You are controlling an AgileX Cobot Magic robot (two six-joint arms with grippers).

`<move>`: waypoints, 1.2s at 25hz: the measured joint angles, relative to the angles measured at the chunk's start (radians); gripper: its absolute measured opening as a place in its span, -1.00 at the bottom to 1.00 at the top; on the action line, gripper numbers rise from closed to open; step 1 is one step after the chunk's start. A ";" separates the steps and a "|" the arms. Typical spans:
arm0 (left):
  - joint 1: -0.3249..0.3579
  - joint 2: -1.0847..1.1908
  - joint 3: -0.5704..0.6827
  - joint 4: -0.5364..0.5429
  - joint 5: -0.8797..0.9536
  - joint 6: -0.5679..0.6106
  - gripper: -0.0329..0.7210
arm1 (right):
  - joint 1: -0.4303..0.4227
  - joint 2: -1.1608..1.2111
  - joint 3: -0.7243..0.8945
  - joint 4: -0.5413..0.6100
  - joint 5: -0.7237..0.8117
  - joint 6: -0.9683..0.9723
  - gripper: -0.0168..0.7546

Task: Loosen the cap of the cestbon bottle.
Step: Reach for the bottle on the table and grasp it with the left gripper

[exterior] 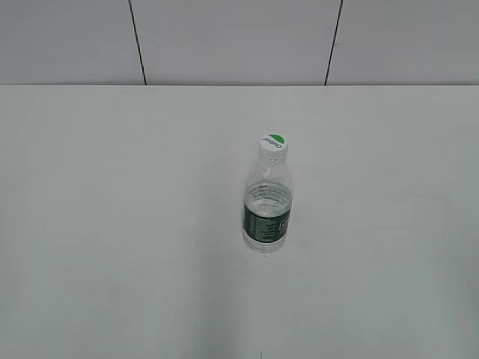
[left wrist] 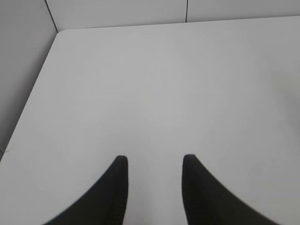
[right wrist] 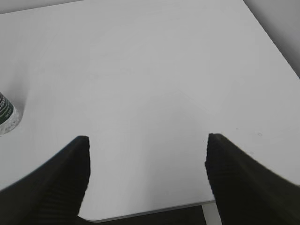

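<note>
Exterior: bottle (exterior: 266, 202) upright mid-table (exterior: 112, 224), cap (exterior: 274, 143) on; no arm visible. Likely light, thin-walled, slippery: hold at label band, pinch cap.
Left wrist: left gripper (left wrist: 154, 161) fingers apart, empty; bottle unseen.
Right wrist: right gripper (right wrist: 146, 138) spread wide, empty; bottle base at left edge (right wrist: 6, 117).

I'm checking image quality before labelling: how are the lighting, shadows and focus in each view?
Exterior view: soft, even light, the bottle and its cap sharp, almost shadowless on the white table. Left wrist view: the left gripper is dark and blurred. Right wrist view: the right gripper is silhouetted, its ribbing just visible.
</note>
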 joint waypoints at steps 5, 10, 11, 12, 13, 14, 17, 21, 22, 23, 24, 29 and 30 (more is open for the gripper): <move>0.000 0.000 0.000 0.000 0.000 0.000 -0.28 | 0.000 0.000 0.000 0.000 0.000 0.000 0.57; 0.000 0.000 0.000 0.000 0.000 0.000 -0.28 | 0.000 0.000 0.000 0.000 0.000 0.000 0.57; 0.000 0.000 0.000 0.000 0.000 0.000 -0.28 | 0.000 0.000 0.000 0.000 0.000 0.000 0.57; 0.000 0.000 0.000 0.000 0.000 0.000 -0.28 | 0.000 0.000 0.000 0.000 0.000 0.000 0.57; 0.000 0.000 0.000 0.000 0.000 0.000 -0.28 | 0.000 0.000 0.000 0.000 0.000 0.000 0.57; 0.000 0.000 0.000 0.000 0.000 0.000 -0.28 | 0.000 0.000 0.000 0.000 0.000 0.000 0.57; 0.000 0.000 0.000 0.000 0.000 0.000 -0.28 | 0.000 0.000 0.000 0.000 0.000 0.000 0.57; 0.000 0.000 0.000 0.000 0.000 0.000 -0.28 | 0.000 0.000 0.000 0.000 0.000 0.000 0.57; 0.000 0.000 0.000 0.000 0.000 0.000 -0.28 | 0.000 0.000 0.000 0.000 0.000 0.000 0.57; 0.000 0.000 0.000 0.000 0.000 0.000 -0.28 | 0.000 0.000 0.000 0.000 0.000 0.000 0.57; 0.000 0.000 0.000 0.000 0.000 0.000 -0.28 | 0.000 0.000 0.000 0.000 0.000 0.000 0.57; 0.000 0.000 0.000 0.000 0.000 0.000 -0.28 | 0.000 0.000 0.000 0.000 0.000 0.000 0.57; 0.000 0.000 0.000 0.000 0.000 0.000 -0.27 | 0.000 0.000 0.000 0.000 0.000 0.000 0.57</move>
